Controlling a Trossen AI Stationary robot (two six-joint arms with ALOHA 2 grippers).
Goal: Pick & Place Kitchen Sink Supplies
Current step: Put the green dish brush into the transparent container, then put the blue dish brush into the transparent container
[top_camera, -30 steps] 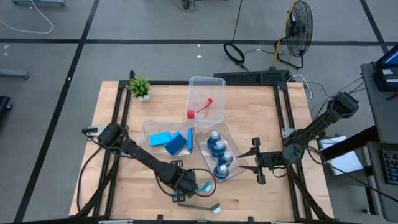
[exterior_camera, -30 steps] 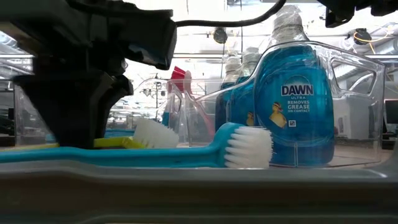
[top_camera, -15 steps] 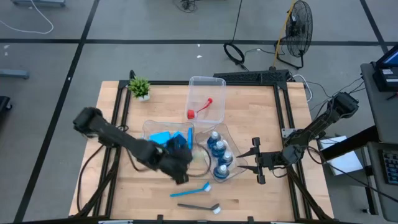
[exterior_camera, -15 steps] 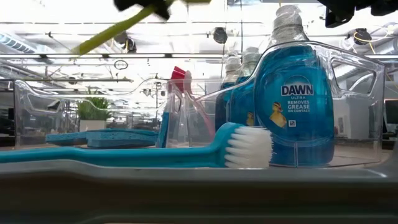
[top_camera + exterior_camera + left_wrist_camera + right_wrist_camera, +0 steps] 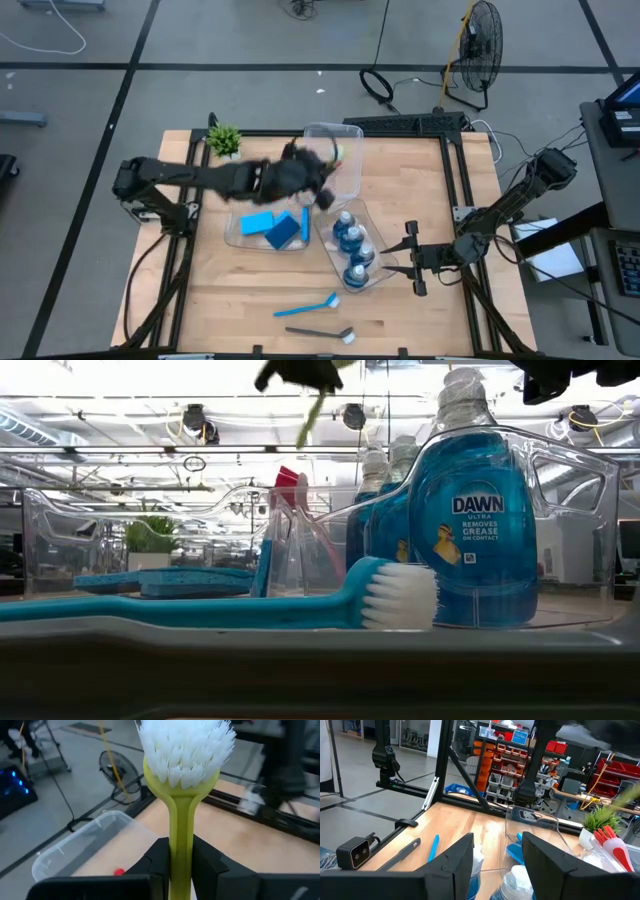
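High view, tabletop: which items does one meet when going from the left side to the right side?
Potted plant → bin with blue sponges → left gripper, holding the yellow-green brush over the brush bin → bin of blue bottles → right gripper.

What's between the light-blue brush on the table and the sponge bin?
Nothing: bare tabletop between the light-blue brush and the sponge bin, clear in the high view.

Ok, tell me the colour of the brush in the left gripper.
Yellow-green handle with white bristles, clearest in the left wrist view.
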